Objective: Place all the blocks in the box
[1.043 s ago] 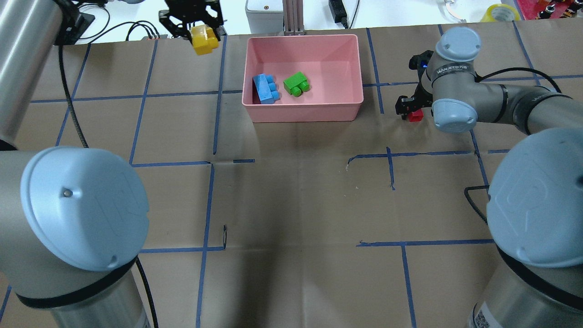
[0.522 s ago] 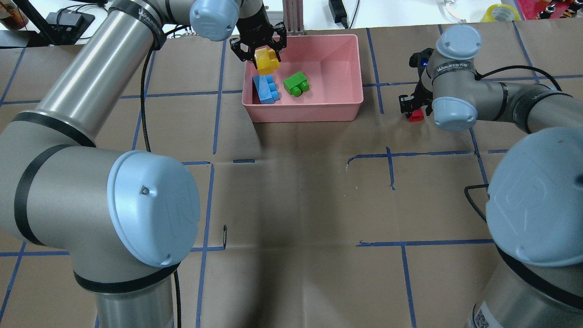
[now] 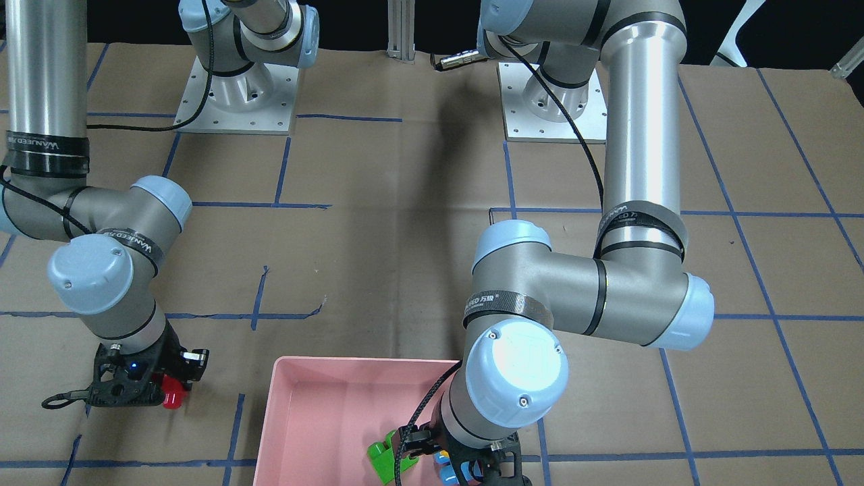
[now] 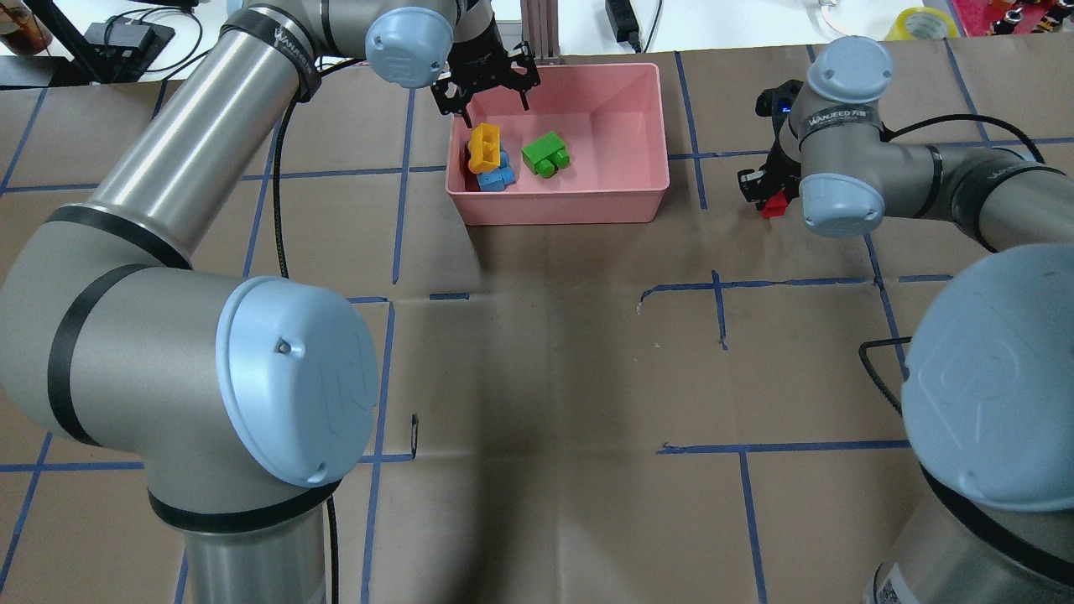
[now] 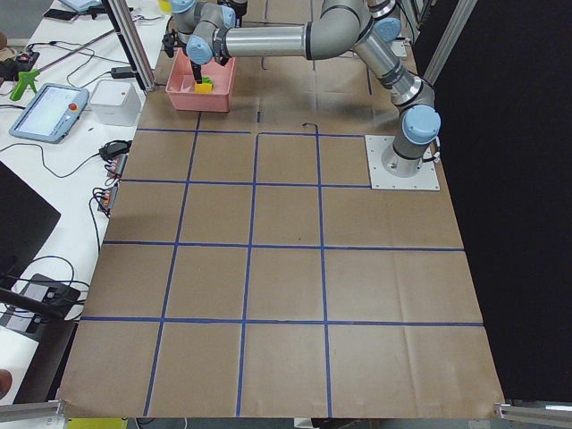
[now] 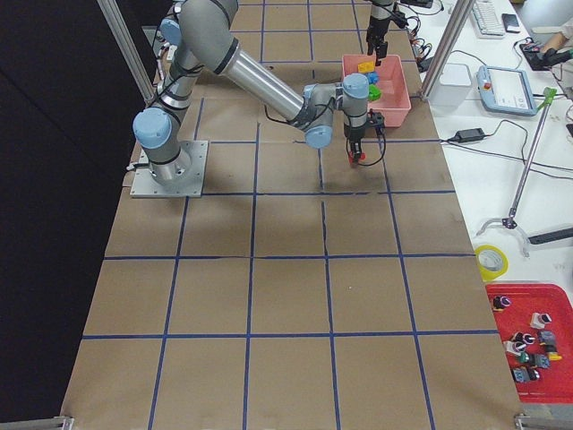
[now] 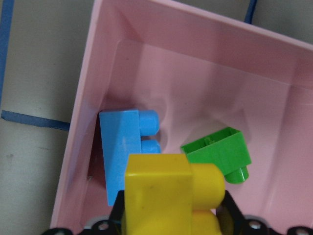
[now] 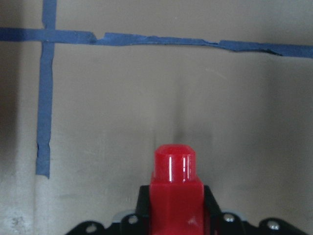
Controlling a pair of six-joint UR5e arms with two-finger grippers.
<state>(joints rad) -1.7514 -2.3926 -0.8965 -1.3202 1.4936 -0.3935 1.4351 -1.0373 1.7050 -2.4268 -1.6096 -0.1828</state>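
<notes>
1. Overhead exterior view: a shallow pink plastic box (image 4: 558, 210) sits at upper centre of frame, on a brown paper-covered table (image 4: 545, 361) gridded with blue tape.
2. Left gripper (image 4: 484, 102) hangs over the box's upper-left corner. Jaws are spread wide, released.
3. Yellow two-stud plastic brick (image 4: 484, 144) lies just below those fingers in frame, inside the box at its left end. It overlaps a longer blue studded brick (image 4: 497, 175); cannot tell if it rests fully on it.
4. Blue brick hugs the box's left wall. Green two-stud brick (image 4: 545, 154) lies just right of it on the box floor, not touching.
5. Right gripper (image 3: 164, 391) is to the right of the box in the overhead view, outside it and apart from its wall. Jaws are clamped on a small red one-stud brick (image 8: 175, 178).
6. Right wrist-mounted view: red brick at bottom centre, stud pointing up-frame over bare paper. A tape line crosses the top of frame.
</notes>
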